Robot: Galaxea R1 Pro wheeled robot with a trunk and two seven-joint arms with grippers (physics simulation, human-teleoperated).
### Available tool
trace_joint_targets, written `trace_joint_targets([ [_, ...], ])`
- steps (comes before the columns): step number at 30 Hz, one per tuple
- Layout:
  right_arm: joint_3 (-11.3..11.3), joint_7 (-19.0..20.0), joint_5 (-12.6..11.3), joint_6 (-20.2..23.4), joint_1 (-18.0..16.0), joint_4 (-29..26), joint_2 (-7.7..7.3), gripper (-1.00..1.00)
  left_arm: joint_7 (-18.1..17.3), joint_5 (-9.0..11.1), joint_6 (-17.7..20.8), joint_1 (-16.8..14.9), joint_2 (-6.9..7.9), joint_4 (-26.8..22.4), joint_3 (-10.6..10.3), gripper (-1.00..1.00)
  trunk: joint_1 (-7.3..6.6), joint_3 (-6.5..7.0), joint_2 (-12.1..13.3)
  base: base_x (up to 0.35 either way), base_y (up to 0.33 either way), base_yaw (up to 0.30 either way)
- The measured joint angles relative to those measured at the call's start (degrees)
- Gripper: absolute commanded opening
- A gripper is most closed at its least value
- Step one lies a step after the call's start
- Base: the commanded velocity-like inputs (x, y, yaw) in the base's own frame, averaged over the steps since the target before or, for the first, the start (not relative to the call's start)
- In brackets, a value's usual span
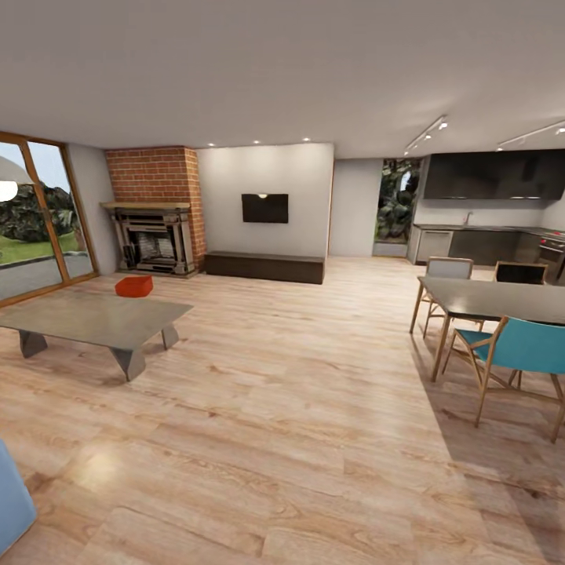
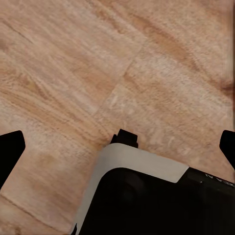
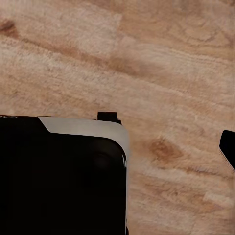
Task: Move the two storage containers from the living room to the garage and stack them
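I am in the living room with its light wood plank floor (image 1: 298,408). One orange-red storage container (image 1: 133,286) sits on the floor at the far left, in front of the fireplace (image 1: 153,238) and just beyond the coffee table. My left gripper (image 2: 119,147) hangs open over the planks, with a black fingertip (image 2: 10,152) at each side and nothing between them. One fingertip (image 3: 228,148) of my right gripper (image 3: 119,149) stands far out to the side, so the gripper is open and holds nothing. Both grippers are far from the container.
A low grey coffee table (image 1: 94,318) stands left of centre. On the right are a dining table (image 1: 494,298) and a teal chair (image 1: 522,349). Wood-framed glass doors (image 1: 35,212) line the left wall. A blue sofa corner (image 1: 12,502) is near left. My black-and-white base (image 2: 147,196) lies under both wrists.
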Motion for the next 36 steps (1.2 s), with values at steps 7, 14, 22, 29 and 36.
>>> trace_joint_targets([
  [7,0.0,0.0,0.0,0.0,0.0,0.0,-0.01,1.0,0.0,0.0,-0.09,0.0,0.0,0.0,0.0,1.0,0.0,0.0,0.0,0.324,0.0,0.0],
  [14,0.0,0.0,0.0,0.0,0.0,0.02,-0.01,1.0,0.0,0.0,-0.12,0.0,0.0,0.0,0.0,1.0,0.0,0.0,0.0,0.324,0.0,0.0],
  [22,0.0,0.0,-0.02,0.0,0.0,0.02,0.0,1.0,0.0,0.03,-0.19,0.0,0.09,0.0,0.01,1.0,0.0,0.0,0.0,0.324,0.0,0.0],
  [29,0.0,0.0,0.0,0.0,0.0,0.0,-0.01,1.0,0.0,0.01,-0.19,0.0,0.09,0.0,0.03,1.0,0.0,0.0,0.0,0.324,0.0,0.0],
  [36,0.0,0.0,0.0,0.0,0.0,0.0,-0.01,1.0,0.0,0.01,-0.19,0.0,0.09,0.0,0.03,1.0,0.0,0.0,0.0,0.324,0.0,0.0],
])
